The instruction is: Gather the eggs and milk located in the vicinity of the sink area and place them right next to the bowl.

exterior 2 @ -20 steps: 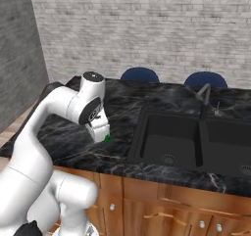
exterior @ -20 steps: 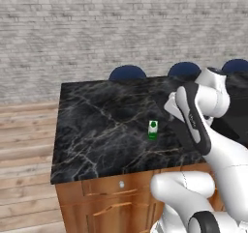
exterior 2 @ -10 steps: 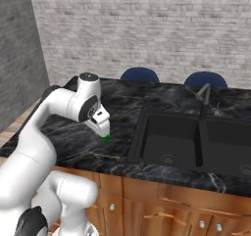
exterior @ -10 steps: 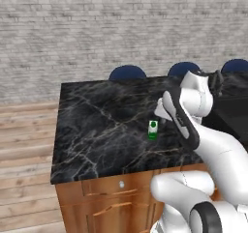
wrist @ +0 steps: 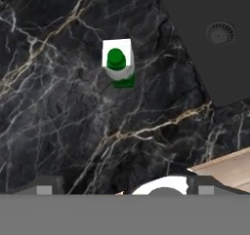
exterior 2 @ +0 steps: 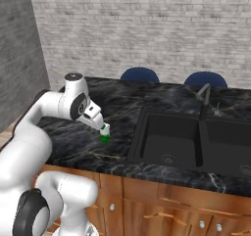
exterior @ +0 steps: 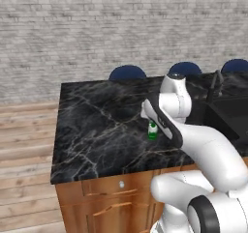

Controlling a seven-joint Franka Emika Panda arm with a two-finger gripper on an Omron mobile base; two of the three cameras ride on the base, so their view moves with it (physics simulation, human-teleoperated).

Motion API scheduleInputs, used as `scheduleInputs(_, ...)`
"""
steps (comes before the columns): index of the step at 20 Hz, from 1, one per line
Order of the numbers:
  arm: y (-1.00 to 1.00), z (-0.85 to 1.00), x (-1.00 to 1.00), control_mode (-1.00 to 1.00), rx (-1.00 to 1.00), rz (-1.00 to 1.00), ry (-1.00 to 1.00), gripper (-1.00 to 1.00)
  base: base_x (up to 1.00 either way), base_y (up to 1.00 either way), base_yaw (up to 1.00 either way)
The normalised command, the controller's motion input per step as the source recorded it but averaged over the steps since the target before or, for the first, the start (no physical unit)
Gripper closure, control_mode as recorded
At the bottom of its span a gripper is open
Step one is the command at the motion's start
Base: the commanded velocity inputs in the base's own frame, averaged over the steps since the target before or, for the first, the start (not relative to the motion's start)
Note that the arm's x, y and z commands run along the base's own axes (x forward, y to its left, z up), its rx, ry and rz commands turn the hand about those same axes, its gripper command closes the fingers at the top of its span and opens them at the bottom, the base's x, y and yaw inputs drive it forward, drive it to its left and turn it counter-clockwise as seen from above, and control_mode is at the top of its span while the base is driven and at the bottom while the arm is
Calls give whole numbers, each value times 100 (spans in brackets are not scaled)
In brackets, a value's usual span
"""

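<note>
You are hovering the gripper, jaws spread wide and empty, above the milk; next, lower straight over it.

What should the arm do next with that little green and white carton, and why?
Probably ease down and centre over the milk. It stands upright on the counter beside the sink, untouched, off-centre in the hand view, with the fingers open and above it.
</note>
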Motion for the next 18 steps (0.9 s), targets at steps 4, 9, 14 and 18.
scheduleInputs(4,0,-27,33,-100,-4,10,0,-100,0,0,0)
scheduleInputs(9,0,-18,36,-100,-2,10,0,-100,0,0,0)
scheduleInputs(14,-1,-11,31,-100,-1,9,0,-100,0,0,0)
scheduleInputs(18,-4,-15,4,-100,-2,2,0,-100,0,0,0)
